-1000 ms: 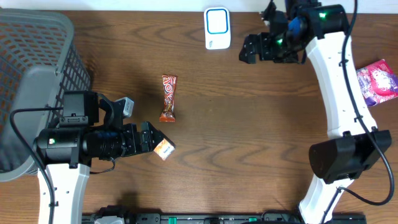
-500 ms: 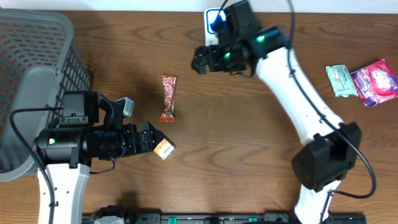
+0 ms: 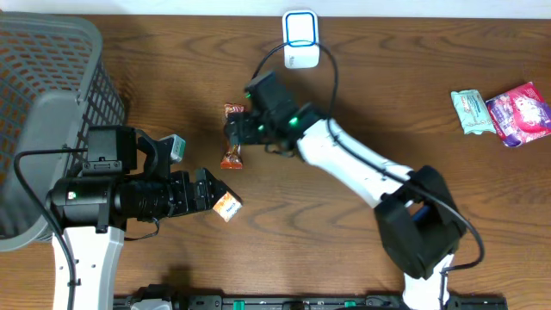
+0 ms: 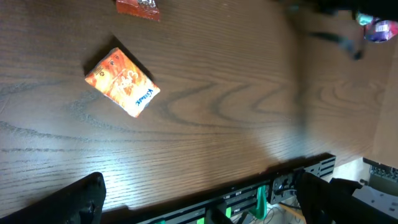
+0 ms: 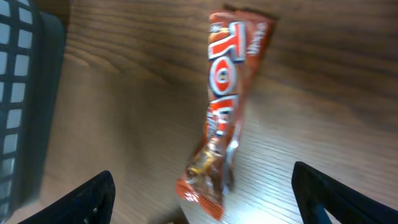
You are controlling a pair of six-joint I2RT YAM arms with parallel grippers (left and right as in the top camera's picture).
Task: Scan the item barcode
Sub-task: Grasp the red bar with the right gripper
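On the brown wooden surface (image 3: 301, 250) a red and orange candy bar (image 3: 232, 157) lies lengthwise left of the overhead frame's centre, below and to the left of the white scanner (image 3: 301, 39) at the top edge. The right pincer (image 3: 238, 129) hangs directly over the bar's middle and covers part of it. In the right wrist view the bar (image 5: 227, 106) runs from the upper right toward the bottom centre, blurred, and the right pincer (image 5: 205, 205) is open, its 2 dark fingertips (image 5: 93, 196) showing in the lower corners well apart from the wrapper on both sides. The left pincer (image 3: 202, 191) sits at the lower left of the overhead frame, also open, just beside a small orange box (image 3: 226, 206). The left wrist view shows that box (image 4: 122, 82) flat on the wood at the upper left. A grey basket (image 3: 52, 69) fills the upper left corner, and a green packet (image 3: 471, 111) and a pink packet (image 3: 521, 114) lie touching at the right edge.
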